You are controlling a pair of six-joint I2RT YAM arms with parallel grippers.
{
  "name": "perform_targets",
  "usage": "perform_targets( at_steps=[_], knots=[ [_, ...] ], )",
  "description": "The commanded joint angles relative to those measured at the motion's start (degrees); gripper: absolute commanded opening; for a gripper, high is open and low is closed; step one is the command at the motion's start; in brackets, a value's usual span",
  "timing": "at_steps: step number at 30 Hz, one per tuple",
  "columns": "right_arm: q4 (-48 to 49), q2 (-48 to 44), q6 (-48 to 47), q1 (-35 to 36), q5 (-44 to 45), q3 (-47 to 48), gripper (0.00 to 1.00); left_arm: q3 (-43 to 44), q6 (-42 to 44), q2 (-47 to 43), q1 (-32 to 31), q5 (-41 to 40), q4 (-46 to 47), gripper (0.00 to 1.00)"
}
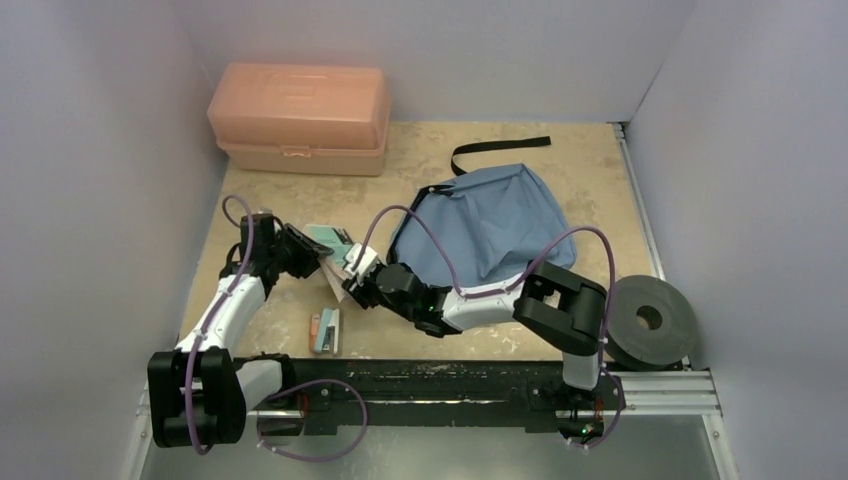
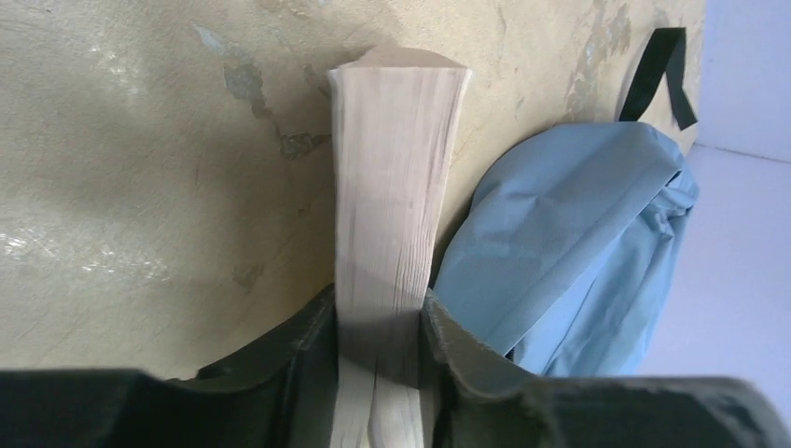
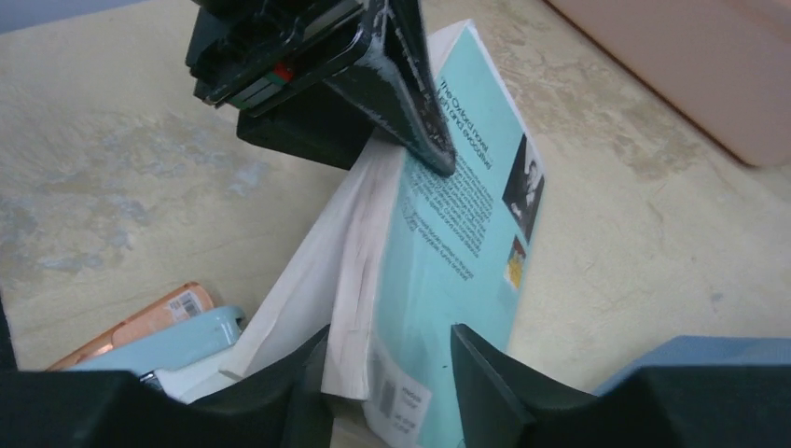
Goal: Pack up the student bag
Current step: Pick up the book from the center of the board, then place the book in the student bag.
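In the top view the student bag [image 1: 490, 225] lies flat on the worktop [image 1: 560, 150], right of the centre and behind the right arm [image 1: 480, 300]. The left arm [image 1: 225, 310] and the right arm meet at a teal book [image 1: 333, 243].

In the left wrist view the left fingers [image 2: 308, 350] are clamped on the page edge of the book, with the bag just beside it.

In the right wrist view the right fingers [image 3: 480, 383] stand on both sides of the book's lower corner. I cannot tell whether they press it.
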Motion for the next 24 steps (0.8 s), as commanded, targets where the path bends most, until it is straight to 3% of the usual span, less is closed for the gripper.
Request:
perform_targets(
  at_steps=[1,2,4,5,11,14,18,20,24],
  knots=[
    [-7.6,-6.2,2.8,0.9,10.5,3.5,0.62,3.1,3.8,-1.5,0.1,-0.2,2.0,0.26],
    [-12.3,-8.1,5.5,0.9,11.4,4.0,0.70,3.7,4.8,-1.7,0.0,-0.3,1.5,0.22],
    [-22.9,-12.4,9.7,0.8,11.8,6.3,0.97,4.7,6.6,-2.3,0.1,-1.0,0.0,0.12],
    [-29.5,-13.9,11.4,0.7,12.1,7.3,0.99,5.1,7.5,-2.5,0.0,-1.1,-0.6,0.09],
    [-54.5,-18.1,18.8,-2.3,8.2,13.9,0.99,8.2,13.4,-3.7,0.1,1.1,-5.2,0.01],
    [-56.6,-19.9,20.7,-4.2,5.8,12.5,0.99,12.4,17.6,-5.2,0.1,1.2,-10.6,0.00],
    [-62.2,-15.2,22.4,-4.9,11.8,15.1,0.99,17.5,21.4,-7.6,0.1,4.1,-15.4,0.00],
    [-66.3,-11.8,23.5,-4.9,14.7,18.0,0.98,18.3,22.8,-8.8,0.1,6.0,-15.9,0.00],
    [-65.1,-9.6,25.3,-4.9,15.4,18.8,0.94,17.3,23.6,-10.3,0.1,7.4,-16.9,0.00]
  ],
)
